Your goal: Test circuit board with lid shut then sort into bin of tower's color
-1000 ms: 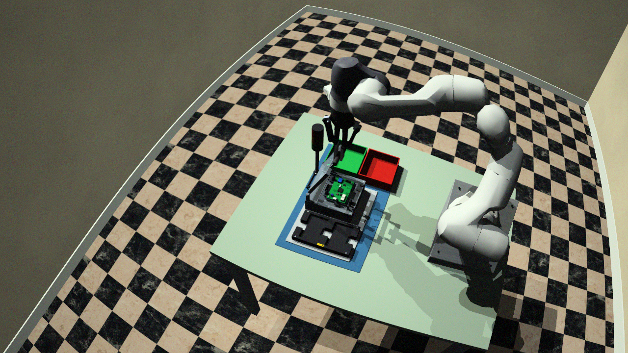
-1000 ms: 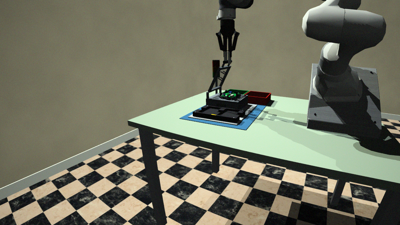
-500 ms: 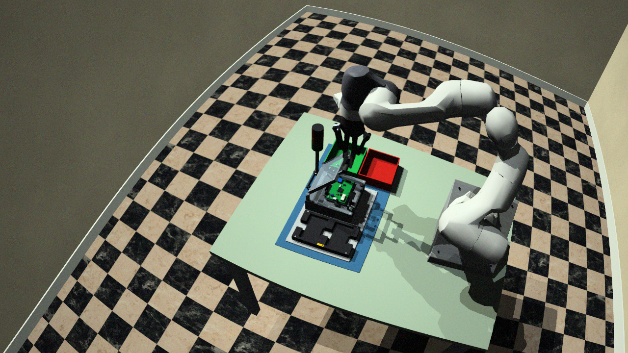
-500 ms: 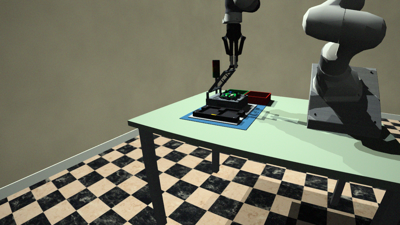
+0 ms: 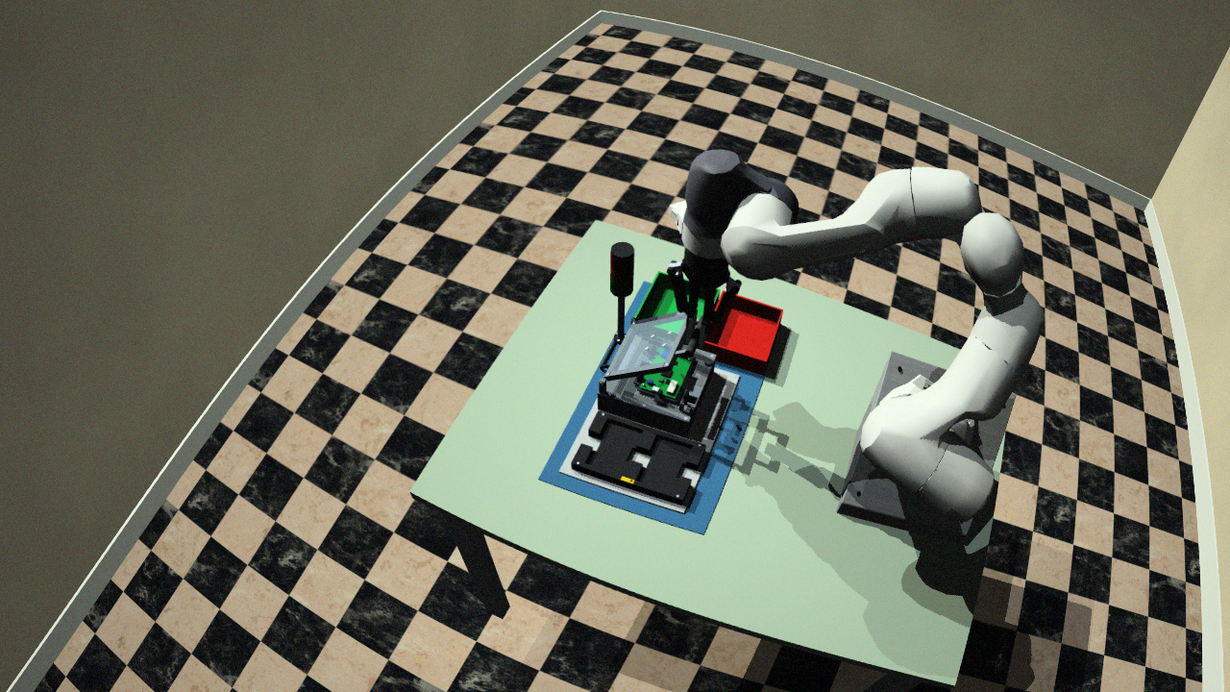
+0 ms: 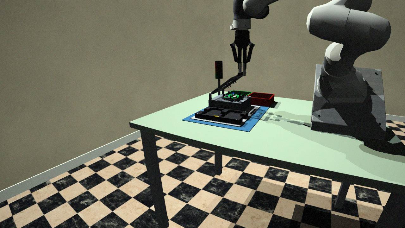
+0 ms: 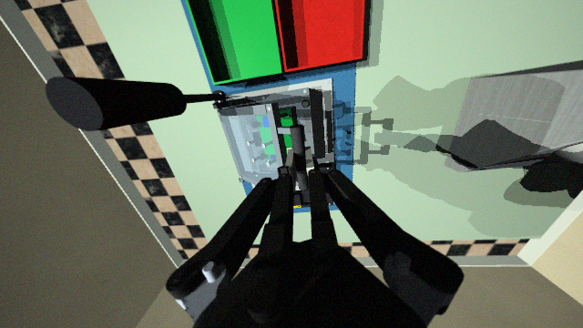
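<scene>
Circuit board point(image 5: 669, 376) lies in the tester point(image 5: 653, 404), under the half-lowered lid point(image 5: 647, 348). Step in hand: closing the lid by its handle point(image 6: 240, 75). Gripper point(image 6: 242, 72) nearly closed, pinching the handle. Next, by my judgement: press down toward the right side until the hook latches. Arm reaches from the right, wrist vertical above the tester, near the green bin point(image 5: 666, 292).

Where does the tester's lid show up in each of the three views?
Top: the lid slants half-open over the tester, left of the red bin.
Exterior: seen edge-on, the lid slopes up from its hinge to the gripper, which is shut on the lid's handle.
Wrist: the lid is the pale clear panel just beyond the fingertips.
Shared landmark: the signal tower stands beside it.
</scene>
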Motion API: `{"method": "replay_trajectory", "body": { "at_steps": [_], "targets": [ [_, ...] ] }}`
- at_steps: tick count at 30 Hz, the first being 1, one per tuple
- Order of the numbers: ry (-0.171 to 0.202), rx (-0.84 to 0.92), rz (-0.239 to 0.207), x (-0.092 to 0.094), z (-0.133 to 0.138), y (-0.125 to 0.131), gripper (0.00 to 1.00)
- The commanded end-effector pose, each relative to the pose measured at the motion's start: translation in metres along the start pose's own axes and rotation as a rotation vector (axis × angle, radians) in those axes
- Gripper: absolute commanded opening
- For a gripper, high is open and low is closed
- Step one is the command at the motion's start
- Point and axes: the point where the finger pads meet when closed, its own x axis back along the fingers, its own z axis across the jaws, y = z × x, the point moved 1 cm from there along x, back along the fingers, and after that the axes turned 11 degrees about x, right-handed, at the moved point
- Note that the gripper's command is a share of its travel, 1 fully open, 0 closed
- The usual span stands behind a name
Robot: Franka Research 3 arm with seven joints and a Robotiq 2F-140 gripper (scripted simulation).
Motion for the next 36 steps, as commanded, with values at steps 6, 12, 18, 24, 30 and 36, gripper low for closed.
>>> {"method": "replay_trajectory", "body": {
  "at_steps": [6,12,18,24,30,36],
  "targets": [
    [0.005,-0.003,0.005,-0.029,0.018,0.002,0.00],
    [0.005,-0.003,0.005,-0.044,0.024,0.003,0.00],
    [0.006,-0.003,0.005,-0.065,0.030,0.004,0.00],
    [0.006,-0.003,0.005,-0.079,0.033,0.004,0.00],
    [0.005,-0.003,0.005,-0.090,0.035,0.005,0.00],
    [0.005,-0.003,0.005,-0.099,0.035,0.005,0.00]
  ]
}}
